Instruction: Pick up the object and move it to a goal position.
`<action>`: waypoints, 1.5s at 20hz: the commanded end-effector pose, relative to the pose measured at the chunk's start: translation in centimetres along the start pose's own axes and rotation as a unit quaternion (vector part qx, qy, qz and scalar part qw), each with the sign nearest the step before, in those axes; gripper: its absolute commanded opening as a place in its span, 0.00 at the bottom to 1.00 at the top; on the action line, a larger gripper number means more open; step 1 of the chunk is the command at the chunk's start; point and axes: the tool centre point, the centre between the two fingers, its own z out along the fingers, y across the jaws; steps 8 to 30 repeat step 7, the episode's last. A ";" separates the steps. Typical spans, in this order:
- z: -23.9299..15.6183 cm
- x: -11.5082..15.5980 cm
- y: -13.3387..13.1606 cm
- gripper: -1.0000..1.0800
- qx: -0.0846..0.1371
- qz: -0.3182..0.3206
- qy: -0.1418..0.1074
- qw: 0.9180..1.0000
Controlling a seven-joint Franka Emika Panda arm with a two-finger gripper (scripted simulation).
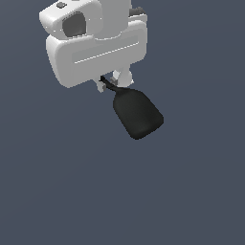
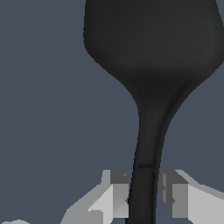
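Black spatula [image 1: 137, 115]: flat paddle head lies below and toward exterior view's right of gripper [image 1: 111, 84], thin handle runs up between fingers. Long axis slanted, from claw down to paddle. No surface seen touching paddle.

Wrist view: fingers [image 2: 114, 199] stand on both sides of handle with a gap at right finger, so claw does not yet pinch spatula. Paddle points away from claw.

Goal position not visible. Judgement: carry move turns on paddle leading ahead of claw.

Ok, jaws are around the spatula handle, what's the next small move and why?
Probably close the jaws on it, then carry it steadily toward the goal. The gripper has its jaws on either side of the spatula handle, apparently not yet closed on it, and the paddle lies below. No goal marker is visible, so direction is unclear.
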 end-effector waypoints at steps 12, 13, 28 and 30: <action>-1.4 -0.1 0.4 0.00 0.000 0.000 0.000 1.000; -1.4 -0.1 0.4 0.00 0.000 0.000 0.000 1.000; -1.4 -0.1 0.4 0.00 0.000 0.000 0.000 1.000; -1.4 -0.1 0.4 0.00 0.000 0.000 0.000 1.000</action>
